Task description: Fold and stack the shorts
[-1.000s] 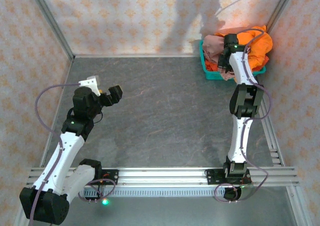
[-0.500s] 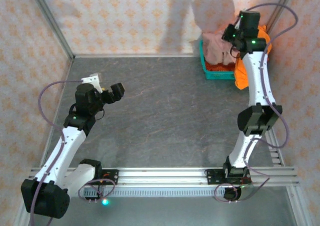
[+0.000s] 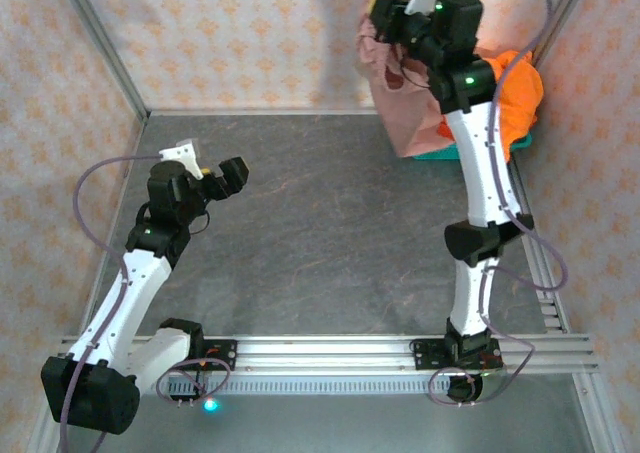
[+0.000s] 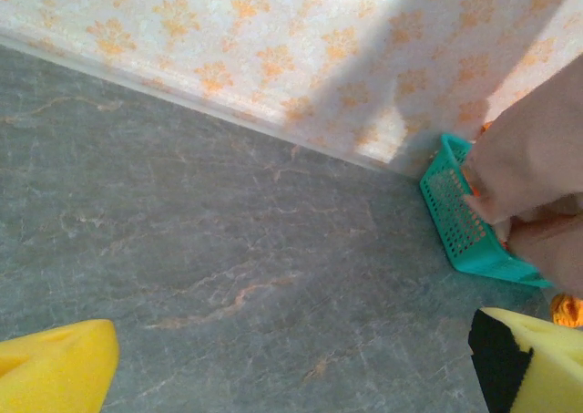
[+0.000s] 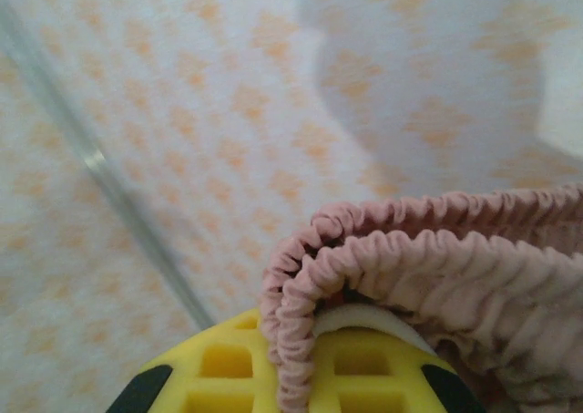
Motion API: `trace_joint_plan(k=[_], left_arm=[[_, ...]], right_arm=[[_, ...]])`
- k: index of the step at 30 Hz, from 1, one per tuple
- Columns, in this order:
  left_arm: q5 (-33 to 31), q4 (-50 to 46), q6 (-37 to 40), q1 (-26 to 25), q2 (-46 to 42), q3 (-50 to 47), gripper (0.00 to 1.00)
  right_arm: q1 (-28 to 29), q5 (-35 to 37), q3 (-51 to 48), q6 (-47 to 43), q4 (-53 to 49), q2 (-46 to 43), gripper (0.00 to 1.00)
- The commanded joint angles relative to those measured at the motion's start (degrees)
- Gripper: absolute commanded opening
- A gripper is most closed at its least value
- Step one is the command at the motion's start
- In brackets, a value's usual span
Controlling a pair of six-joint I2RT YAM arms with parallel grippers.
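From above, your right gripper (image 3: 398, 13) hangs high over the teal basket (image 3: 445, 155), clamped on the pink shorts (image 3: 400, 108) — high, I'd judge, so the cloth drapes clear of the orange shorts (image 3: 515, 88) heaped below; your left gripper (image 3: 208, 165) sits spread and empty over the table (image 3: 330, 243); its wrist view looks between splayed yellow fingers (image 4: 55, 372) toward the basket; the right wrist view shows the ruched waistband (image 5: 410, 258) doubled inside the closed jaws — soft, limp, mauve

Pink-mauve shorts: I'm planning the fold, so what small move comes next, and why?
Probably swing the dusty pink-mauve cloth shorts over the grey table: the right tool pinches their elastic waistband, and they hang near the teal plastic basket.
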Motion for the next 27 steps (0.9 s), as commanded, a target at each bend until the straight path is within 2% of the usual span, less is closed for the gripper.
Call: trace_joint_plan(k=[1,5,8,11,15,18,19,20,21,23,25,27], left_arm=[[-1.95,0.48,-0.68,-0.70,-0.23,3.17,1.00],[-2.69,-0.08,-0.41,-0.71,-0.77,4.02,1.00],[-2.94,0.22,-0.64,-0.83,-1.05,3.73,1.00],[-3.06,1.12,-1.45,-0.85,-1.12,2.69,1.00],[-3.93,1.43,-2.43,-1.33,-0.79,1.50,1.00],[-4.80,1.02,-2.67,-2.42,-0.10,1.13,1.00],[-5.20,0.92,-2.91,-3.00,0.30,0.97,1.00],[-5.84,0.84,-2.95,-4.04,1.06,0.86,1.00],[-6.68,0.52,-2.87,-5.25,1.92,0.92,1.00],[-8.96,-0.85,-2.46,-7.42,4.19,1.60,1.00],[-10.55,-3.38,-2.64,-9.45,7.19,3.07,1.00],[-11.04,-5.59,-3.57,-10.72,10.53,4.62,1.00]], right_arm=[[3.19,-4.68,3.54,-4.50,0.81,0.23,0.00],[6.43,-7.25,1.21,-11.34,-4.01,-2.96,0.00],[7.04,-7.38,-7.49,-16.85,-9.13,-7.85,0.00],[7.13,-5.84,-28.73,-20.23,-5.02,-17.61,0.00],[7.15,-4.88,-66.52,-20.68,15.25,-35.74,0.00],[7.19,0.12,-87.00,-20.49,22.40,-46.46,0.14],[7.18,2.12,-91.24,-20.34,22.78,-48.50,0.25],[7.17,4.49,-95.49,-19.72,22.59,-51.38,0.47],[7.13,6.80,-98.87,-18.56,22.22,-53.63,0.60],[7.21,9.64,-103.45,-16.59,21.26,-57.44,0.68],[7.14,11.77,-106.61,-13.86,21.19,-60.98,0.85],[7.04,12.99,-108.79,-10.97,20.60,-63.45,0.95]])
